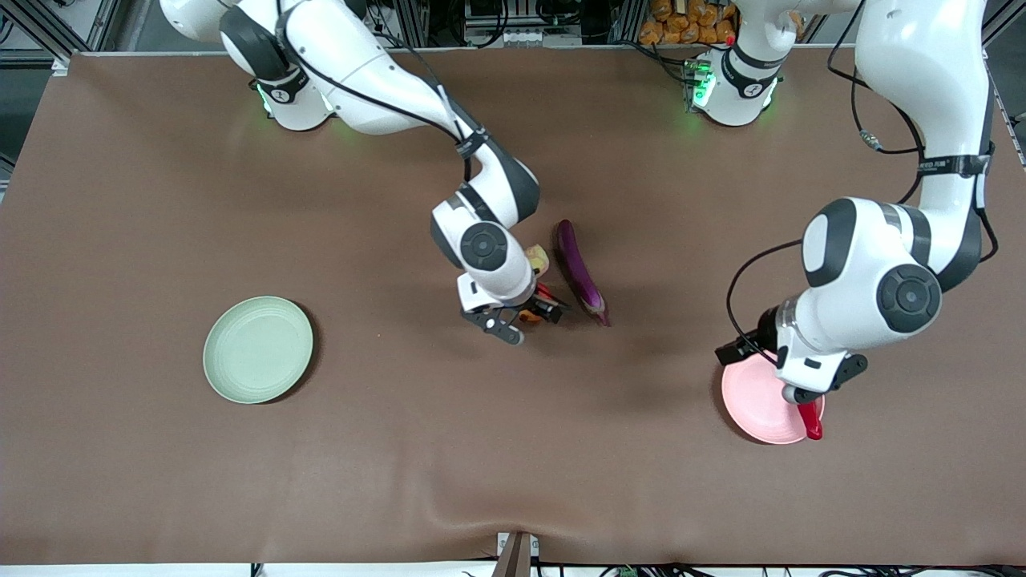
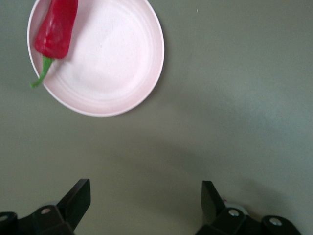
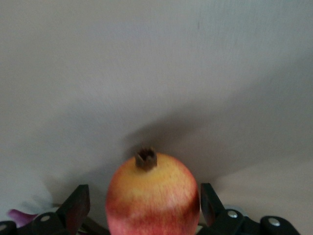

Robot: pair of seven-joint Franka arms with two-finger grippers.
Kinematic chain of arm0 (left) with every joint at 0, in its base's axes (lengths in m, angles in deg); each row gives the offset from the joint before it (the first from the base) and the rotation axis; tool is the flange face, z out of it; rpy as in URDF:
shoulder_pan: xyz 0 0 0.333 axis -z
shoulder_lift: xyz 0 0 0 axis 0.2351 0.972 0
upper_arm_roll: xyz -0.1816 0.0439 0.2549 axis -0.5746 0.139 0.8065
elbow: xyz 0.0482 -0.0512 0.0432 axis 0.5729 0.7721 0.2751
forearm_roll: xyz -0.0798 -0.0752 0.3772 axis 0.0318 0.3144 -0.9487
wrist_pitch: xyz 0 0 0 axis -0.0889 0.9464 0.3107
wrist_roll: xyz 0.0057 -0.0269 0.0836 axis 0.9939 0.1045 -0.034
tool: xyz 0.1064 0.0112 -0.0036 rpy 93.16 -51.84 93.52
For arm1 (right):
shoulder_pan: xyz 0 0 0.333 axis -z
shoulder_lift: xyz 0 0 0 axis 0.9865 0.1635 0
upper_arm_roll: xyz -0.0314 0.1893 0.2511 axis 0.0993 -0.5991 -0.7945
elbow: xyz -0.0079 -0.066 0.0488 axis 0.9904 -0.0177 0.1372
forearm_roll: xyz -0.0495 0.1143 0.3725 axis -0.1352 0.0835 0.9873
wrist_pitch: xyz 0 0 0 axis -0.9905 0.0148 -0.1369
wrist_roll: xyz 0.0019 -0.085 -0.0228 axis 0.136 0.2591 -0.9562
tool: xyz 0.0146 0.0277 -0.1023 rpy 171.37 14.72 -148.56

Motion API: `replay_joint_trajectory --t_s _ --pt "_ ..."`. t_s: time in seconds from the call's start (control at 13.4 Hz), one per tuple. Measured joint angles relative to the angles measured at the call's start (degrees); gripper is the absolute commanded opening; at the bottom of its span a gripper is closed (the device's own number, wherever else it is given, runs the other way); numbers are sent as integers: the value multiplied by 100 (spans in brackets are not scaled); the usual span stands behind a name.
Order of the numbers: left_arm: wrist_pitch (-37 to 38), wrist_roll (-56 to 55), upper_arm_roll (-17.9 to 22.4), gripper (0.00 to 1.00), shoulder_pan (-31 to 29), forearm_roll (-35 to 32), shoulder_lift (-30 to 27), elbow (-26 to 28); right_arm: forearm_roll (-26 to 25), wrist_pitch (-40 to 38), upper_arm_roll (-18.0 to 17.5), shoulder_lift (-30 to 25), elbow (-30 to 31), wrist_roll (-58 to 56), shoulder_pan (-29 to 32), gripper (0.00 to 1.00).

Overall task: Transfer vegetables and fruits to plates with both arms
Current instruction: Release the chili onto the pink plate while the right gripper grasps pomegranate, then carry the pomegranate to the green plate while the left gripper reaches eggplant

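Jaws first: we've got the right gripper (image 3: 139, 208) open around the crowned red fruit (image 3: 152, 196) beside the eggplant (image 1: 580, 272). The left gripper (image 2: 145, 203) is spread wide above the pink plate (image 2: 117, 63), where the chili pepper (image 2: 56, 27) lies.

Robotics lab: brown-covered tabletop (image 1: 160, 449), aluminium framing (image 1: 48, 24) along the edge, cabling and equipment racks (image 1: 513, 20) beside two bench-mounted arm bases.

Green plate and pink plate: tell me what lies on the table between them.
In the front view, bare brown table runs straight from the green plate to the pink plate. The eggplant lies farther from the camera, off that line.
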Motion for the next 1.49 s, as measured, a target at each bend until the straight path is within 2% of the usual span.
replay_joint_trajectory --t_s 0.07,0.15,0.37,0.52,0.75,1.04,1.27,1.49 --pt "0 -127 -59 100 4 0 -84 97 -12 2 4 34 0 3 -27 5" --pt "0 -248 -108 100 9 0 -154 173 -72 -3 19 42 -4 -35 -28 0" --pt "0 -694 -264 100 17 0 -220 268 -479 -265 123 40 -133 -501 89 0" --pt "-2 -1060 -386 100 104 0 -220 304 -490 -513 143 6 -234 -1017 466 0" --pt "-15 -1634 -410 100 451 0 -220 334 -505 -1547 128 -236 -465 -2073 1330 0" --pt "-310 -2212 -413 100 788 0 -207 538 -527 -2977 141 -1011 -526 -3818 2786 0" --pt "-668 -2577 -413 100 1054 -75 -163 829 -574 -3053 152 -1161 -217 -4948 3618 0" --pt "-1358 -3392 -421 100 1388 -493 -137 1439 -587 -2685 148 -1154 316 -6144 4416 0"
